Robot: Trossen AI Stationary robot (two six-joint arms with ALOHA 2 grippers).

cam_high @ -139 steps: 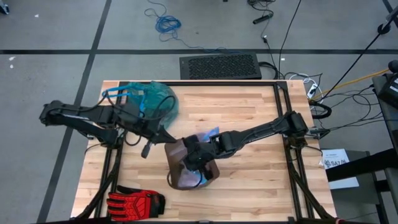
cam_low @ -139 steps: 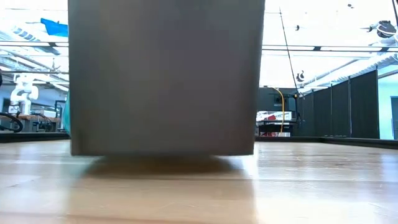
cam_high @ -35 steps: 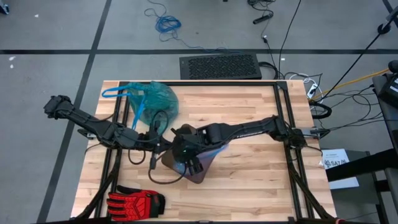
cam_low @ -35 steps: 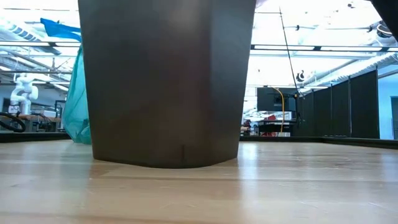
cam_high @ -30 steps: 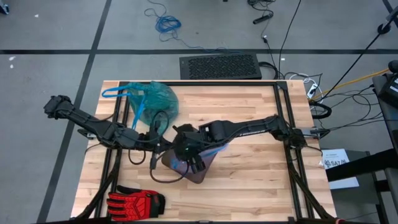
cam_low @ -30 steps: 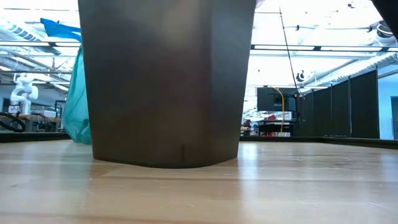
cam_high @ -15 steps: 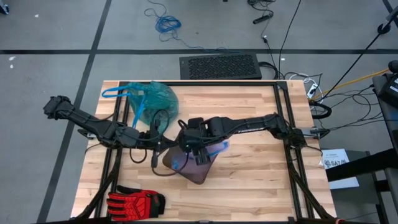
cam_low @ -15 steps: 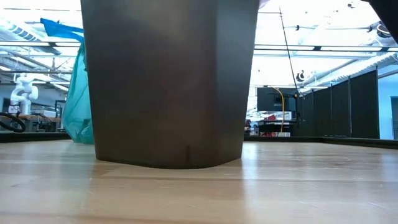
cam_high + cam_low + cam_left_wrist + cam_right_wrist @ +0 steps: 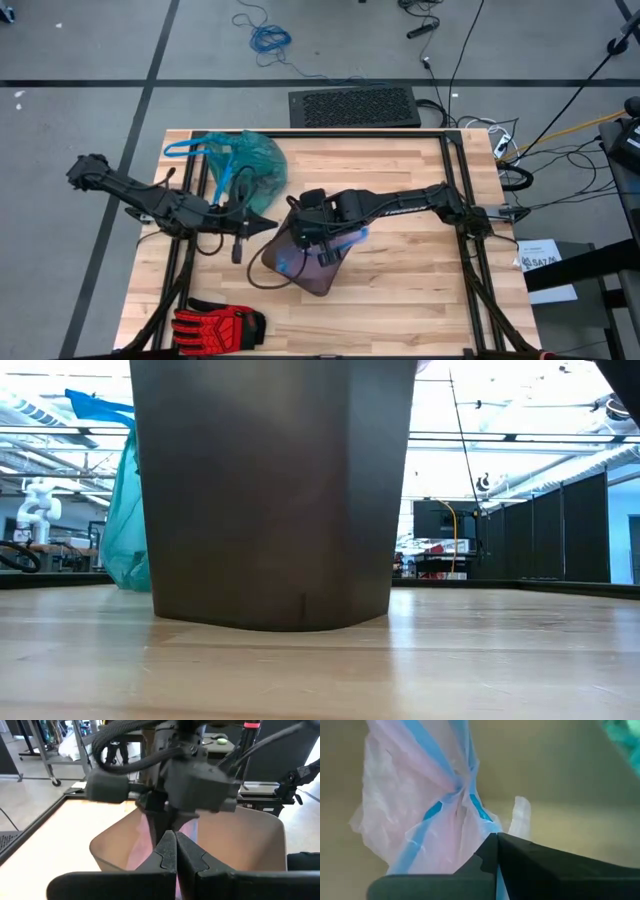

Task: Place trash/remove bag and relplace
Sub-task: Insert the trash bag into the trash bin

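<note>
Wooden counter is carrying a dark brown plastic bin at centre. Right fingers, closed, are pinching the pale lilac translucent bag over the bin. Left fingers, closed and empty, are hovering beside the bin. Teal-green plastic liner is lying at the counter's far left.

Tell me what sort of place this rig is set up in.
Probably a robotics lab or workshop. The wooden table stands on a bare grey floor strewn with loose cables. The low view shows a large hall with ceiling strip lights, dark partitions and a small white robot arm far behind.
</note>
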